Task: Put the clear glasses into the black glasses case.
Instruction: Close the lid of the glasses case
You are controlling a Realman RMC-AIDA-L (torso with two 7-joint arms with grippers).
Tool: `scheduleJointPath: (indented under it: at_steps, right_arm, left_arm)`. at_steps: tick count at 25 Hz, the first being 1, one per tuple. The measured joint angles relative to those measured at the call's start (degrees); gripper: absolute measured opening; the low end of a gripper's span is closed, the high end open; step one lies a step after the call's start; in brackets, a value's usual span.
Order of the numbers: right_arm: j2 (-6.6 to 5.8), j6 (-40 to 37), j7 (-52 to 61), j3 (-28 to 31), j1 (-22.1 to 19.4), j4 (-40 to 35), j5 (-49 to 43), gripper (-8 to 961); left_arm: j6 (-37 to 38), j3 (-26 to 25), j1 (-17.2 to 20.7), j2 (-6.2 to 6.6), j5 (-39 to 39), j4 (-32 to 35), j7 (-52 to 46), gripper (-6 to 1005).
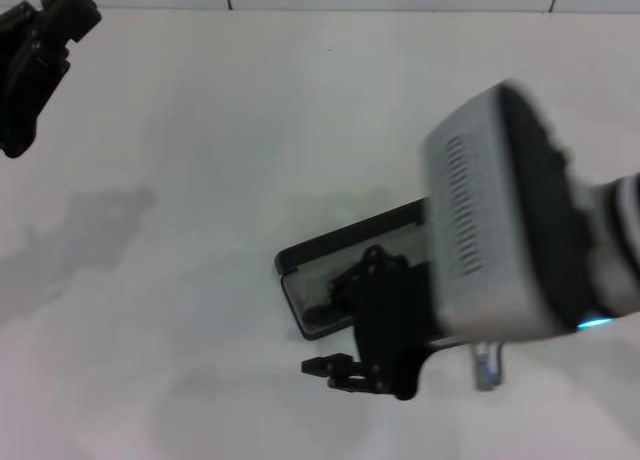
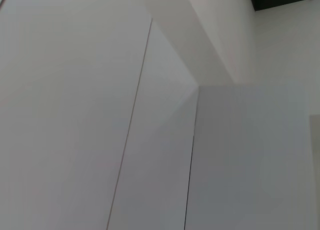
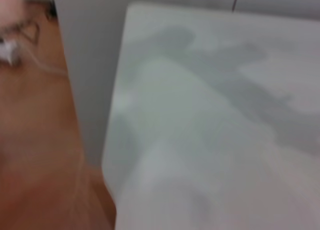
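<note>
right claw [image 1: 340, 368] hangs over the open black glasses case [image 1: 330, 255] around 5 o'clock on the white surface [image 1: 200, 280], can't tell its grip, left claw [image 1: 35, 55] parked at 10.

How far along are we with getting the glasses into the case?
The black glasses case lies open on the table, so opening looks done. The right claw hangs over the case's near edge; the arm hides most of the inside, so I cannot see the clear glasses or confirm they are in. The left claw is parked far left. Closing remains.
</note>
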Motion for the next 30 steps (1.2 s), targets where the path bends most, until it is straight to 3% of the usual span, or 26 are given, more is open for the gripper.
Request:
scheduleJointPath:
  at_steps: [5,11,13,14,19,24,28,30]
  right_arm:
    - [-0.02,-7.3,-5.9,11.1,-3.0,-0.6,11.7,352]
    - [-0.04,-16.4,-13.5,29.6,-7.7,1.9,26.3,351]
    - [-0.01,-17.9,-15.8,40.5,-10.2,5.6,30.8,351]
    - [-0.01,-17.9,-15.8,40.5,-10.2,5.6,30.8,351]
    - [-0.03,-18.0,-21.2,56.5,-14.1,16.0,36.3,351]
    - [-0.06,-20.2,-24.1,73.3,-15.0,28.4,36.4,352]
    - [-0.07,-21.4,-29.1,81.9,-14.9,39.2,36.4,352]
    - [-0.10,-21.5,-31.6,84.3,-14.8,43.7,36.4,352]
  left_arm:
    - [0.0,0.1,0.4,0.08,0.1,0.0,0.0,75]
    - [0.0,0.0,0.0,0.28,2.8,0.3,-0.6,75]
    - [-0.1,0.0,-0.8,0.50,5.4,0.7,-1.0,75]
    - [-0.1,0.0,-0.8,0.50,5.4,0.7,-1.0,75]
    - [-1.8,-0.3,-4.9,0.86,10.3,0.8,-2.5,76]
    - [-9.5,-0.2,-10.9,-0.80,18.6,0.5,-4.0,76]
    - [-17.2,0.4,-16.0,-3.43,27.9,0.6,-7.2,77]
    - [-19.8,2.4,-17.8,-4.01,30.0,0.5,-8.4,90]
